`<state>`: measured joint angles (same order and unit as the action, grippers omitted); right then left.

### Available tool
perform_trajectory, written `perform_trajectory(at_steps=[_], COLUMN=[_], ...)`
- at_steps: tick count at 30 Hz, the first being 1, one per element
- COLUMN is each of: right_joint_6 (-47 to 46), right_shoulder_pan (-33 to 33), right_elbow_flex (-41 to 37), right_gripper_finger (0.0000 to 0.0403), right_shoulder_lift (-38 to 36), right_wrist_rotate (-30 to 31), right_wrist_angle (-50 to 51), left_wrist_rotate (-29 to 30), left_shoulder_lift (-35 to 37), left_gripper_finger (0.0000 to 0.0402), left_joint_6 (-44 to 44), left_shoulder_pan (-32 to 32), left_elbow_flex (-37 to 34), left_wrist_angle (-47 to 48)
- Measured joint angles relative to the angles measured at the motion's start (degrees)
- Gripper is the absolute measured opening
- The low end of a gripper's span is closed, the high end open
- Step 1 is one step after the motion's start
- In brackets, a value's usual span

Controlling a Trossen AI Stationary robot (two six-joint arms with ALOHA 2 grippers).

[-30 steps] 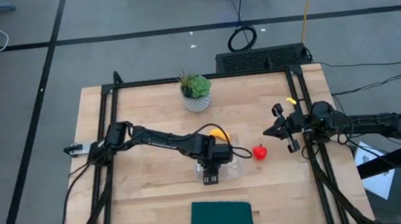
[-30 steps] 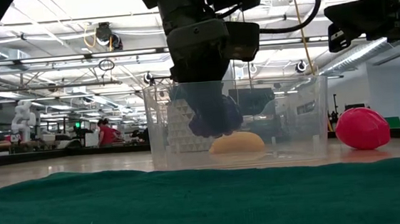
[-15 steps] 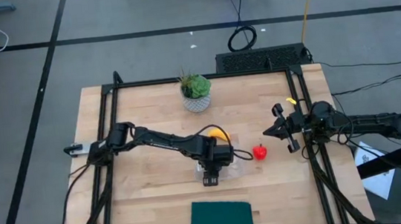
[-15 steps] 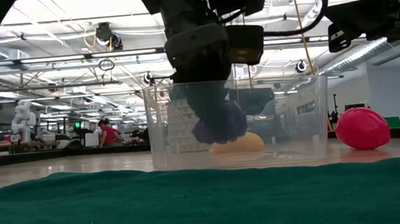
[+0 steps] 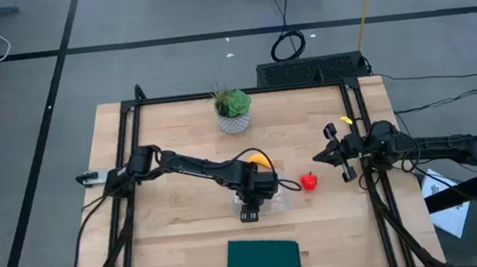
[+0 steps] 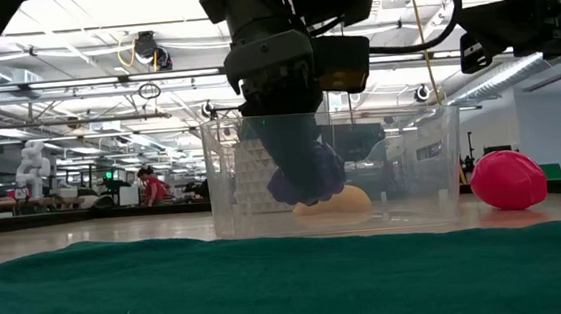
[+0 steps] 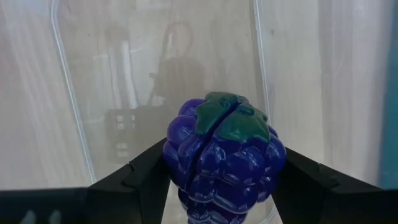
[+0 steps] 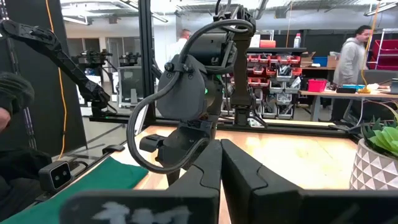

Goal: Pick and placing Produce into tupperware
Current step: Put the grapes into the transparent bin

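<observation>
From above, your left gripper (image 5: 252,205) sits over the tupperware (image 5: 279,202) mid-worktop, with the banana (image 5: 262,159) at its far edge and the red fruit (image 5: 310,180) just beside it; the right gripper (image 5: 331,155) waits off to the right, jaws closed. At worktop level, the grapes (image 6: 307,175) hang inside the clear walls, above the floor beside the banana. Through the left wrist, the jaws grip the grapes on both sides. Lower until they touch bottom, then open fully and lift straight up.
</observation>
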<state>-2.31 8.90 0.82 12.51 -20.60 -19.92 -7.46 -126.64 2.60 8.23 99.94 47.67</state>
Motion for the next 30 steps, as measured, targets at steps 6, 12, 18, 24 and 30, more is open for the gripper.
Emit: perform_trajectory(at_steps=[6, 12, 18, 24, 30], right_joint_6=[0.0, 0.0, 0.0, 0.0, 0.0], right_shoulder_pan=[0.0, 0.0, 0.0, 0.0, 0.0], right_elbow_flex=[0.0, 0.0, 0.0, 0.0, 0.0], right_gripper_finger=[0.0000, 0.0000, 0.0000, 0.0000, 0.0000], right_shoulder_lift=[0.0, 0.4, 0.6, 0.7, 0.7], right_wrist_rotate=[0.0, 0.0, 0.0, 0.0, 0.0], right_wrist_angle=[0.0, -0.2, -0.2, -0.4, -0.4], left_wrist_rotate=[0.0, -0.1, 0.0, 0.0, 0.0], left_shoulder_lift=[-1.4, -2.1, -2.2, -2.2, -2.2], left_gripper_finger=[0.0232, 0.0232, 0.0232, 0.0232, 0.0232], left_joint_6=[1.8, 1.6, 1.0, 0.9, 0.7], left_shoulder_pan=[-0.1, -0.2, -0.2, -0.1, -0.1], left_elbow_flex=[-0.1, 0.0, 0.0, 0.0, 0.0], left_wrist_angle=[-0.6, -0.3, -0.5, -0.4, -0.3])
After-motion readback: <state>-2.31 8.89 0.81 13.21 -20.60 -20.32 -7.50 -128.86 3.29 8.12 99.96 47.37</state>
